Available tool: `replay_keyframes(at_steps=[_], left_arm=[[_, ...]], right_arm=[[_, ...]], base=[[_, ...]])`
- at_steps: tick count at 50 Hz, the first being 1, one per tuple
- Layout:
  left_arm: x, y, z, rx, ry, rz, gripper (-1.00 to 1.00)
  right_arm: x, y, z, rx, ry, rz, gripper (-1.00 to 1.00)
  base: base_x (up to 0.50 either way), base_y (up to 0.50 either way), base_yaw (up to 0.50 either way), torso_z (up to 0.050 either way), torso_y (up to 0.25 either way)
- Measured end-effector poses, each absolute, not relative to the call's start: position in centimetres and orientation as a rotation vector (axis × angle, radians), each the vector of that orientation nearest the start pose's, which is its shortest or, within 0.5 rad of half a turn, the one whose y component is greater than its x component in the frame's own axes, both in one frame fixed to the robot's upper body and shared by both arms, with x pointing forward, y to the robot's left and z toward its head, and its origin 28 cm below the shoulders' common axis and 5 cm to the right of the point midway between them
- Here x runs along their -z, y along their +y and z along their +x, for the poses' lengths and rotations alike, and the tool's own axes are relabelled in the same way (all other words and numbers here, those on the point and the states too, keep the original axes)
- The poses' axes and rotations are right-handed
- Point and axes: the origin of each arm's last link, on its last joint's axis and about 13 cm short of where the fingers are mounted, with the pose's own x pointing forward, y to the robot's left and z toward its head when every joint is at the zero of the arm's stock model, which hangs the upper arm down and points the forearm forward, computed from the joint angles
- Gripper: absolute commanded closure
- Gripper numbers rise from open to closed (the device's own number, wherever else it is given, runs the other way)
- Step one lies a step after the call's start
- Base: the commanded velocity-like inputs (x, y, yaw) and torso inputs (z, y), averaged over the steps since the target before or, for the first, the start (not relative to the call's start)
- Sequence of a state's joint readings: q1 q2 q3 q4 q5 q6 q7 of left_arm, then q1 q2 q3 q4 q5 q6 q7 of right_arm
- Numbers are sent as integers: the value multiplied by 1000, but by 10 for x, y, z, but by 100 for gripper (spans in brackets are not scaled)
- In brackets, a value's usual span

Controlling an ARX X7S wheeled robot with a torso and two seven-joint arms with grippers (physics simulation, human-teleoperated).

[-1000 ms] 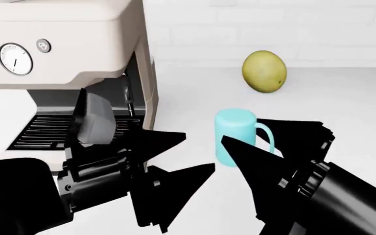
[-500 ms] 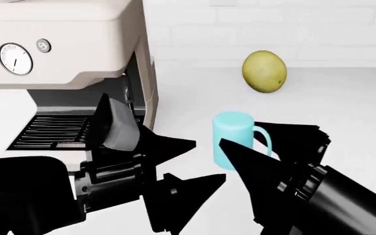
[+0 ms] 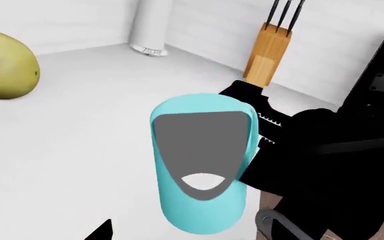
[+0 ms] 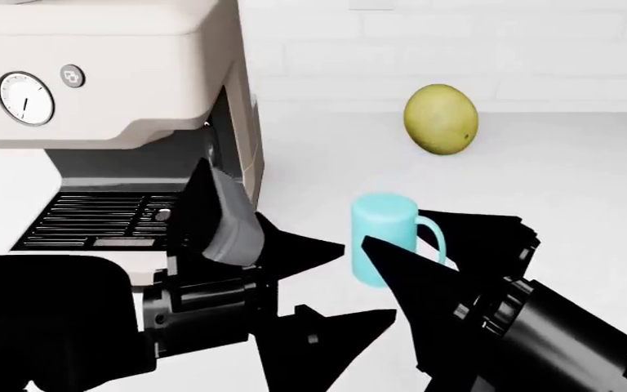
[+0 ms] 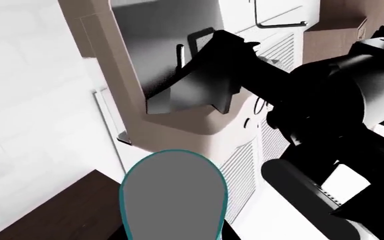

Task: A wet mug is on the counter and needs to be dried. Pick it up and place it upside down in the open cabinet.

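Part is done: the right end effector (image 4: 428, 245) holds the mug (image 4: 380, 237) between its fingers. The left end effector (image 4: 330, 282), open wide, hangs just beside it. Mug is held above the bench (image 4: 575, 180); shelving it upside down remains. Beyond lies the fruit (image 4: 441, 119).

You have bare counter (image 4: 575, 180) between the mug (image 4: 382, 237) and the fruit (image 4: 441, 119). The coffee machine (image 4: 107, 98) walls off the mug's left side. The left gripper (image 4: 319, 282) and right gripper (image 4: 439, 245) crowd the mug's near side. A knife block (image 3: 267, 52) stands well apart.
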State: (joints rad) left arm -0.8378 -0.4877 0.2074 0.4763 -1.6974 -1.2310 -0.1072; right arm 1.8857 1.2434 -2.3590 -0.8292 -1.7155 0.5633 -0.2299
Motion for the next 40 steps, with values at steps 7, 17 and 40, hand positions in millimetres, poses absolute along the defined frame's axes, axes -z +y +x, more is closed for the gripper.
replay_keyframes(at_steps=[7,17,40], left_arm=[[-239,198,222,1244,294,-118,-100],[-241,196,224,1249,291,-99,-100],[-243,192,227,1257,289,-69,100]], right_arm=[[-270,-147,165,45,-1232,-2647,100],[-267,-148,165,43,-1224,-2642,100],[-266,-148,162,46,-1207,-2639,100]], base=[[0,0,0,2,1],[0,0,0,0,0],[0,0,0,0,0]])
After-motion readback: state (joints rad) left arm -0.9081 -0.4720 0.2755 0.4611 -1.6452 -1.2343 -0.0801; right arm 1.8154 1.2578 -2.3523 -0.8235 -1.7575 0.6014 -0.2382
